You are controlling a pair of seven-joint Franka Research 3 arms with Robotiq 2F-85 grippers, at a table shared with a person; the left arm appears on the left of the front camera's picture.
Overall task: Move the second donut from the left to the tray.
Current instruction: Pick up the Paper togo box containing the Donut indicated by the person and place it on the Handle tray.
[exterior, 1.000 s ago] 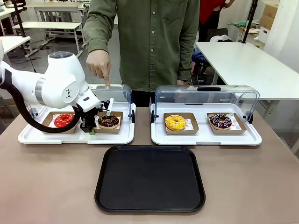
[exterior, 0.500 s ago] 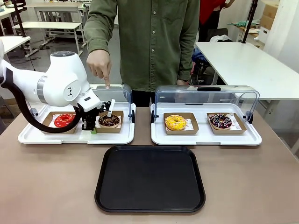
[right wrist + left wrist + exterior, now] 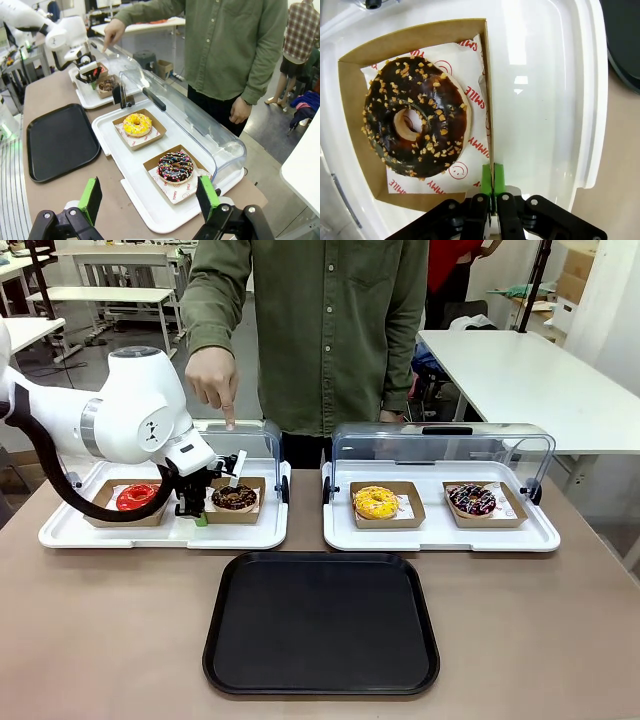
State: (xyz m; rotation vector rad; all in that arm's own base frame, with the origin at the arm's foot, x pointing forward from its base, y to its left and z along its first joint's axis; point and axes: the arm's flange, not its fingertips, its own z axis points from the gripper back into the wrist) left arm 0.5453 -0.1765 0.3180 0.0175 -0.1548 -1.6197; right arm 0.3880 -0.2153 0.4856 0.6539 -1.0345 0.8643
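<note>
I see the left gripper (image 3: 492,176) pinching the side wall of the shallow brown cardboard holder (image 3: 351,120) carrying the chocolate-iced, pale-sprinkled donut (image 3: 415,125), inside the left white tray (image 3: 240,536). Right gripper (image 3: 150,199) spread wide. Black plastic tray (image 3: 321,622) lies bare.

Glossy chocolate donut (image 3: 415,125) in matt brown cardboard holder (image 3: 351,115).

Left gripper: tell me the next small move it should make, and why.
Probably lift straight up a little. The left gripper is shut on the side wall of the cardboard holder with the chocolate donut inside it, resting in the white tray. Raising it would clear that rim before crossing to the black tray.
</note>
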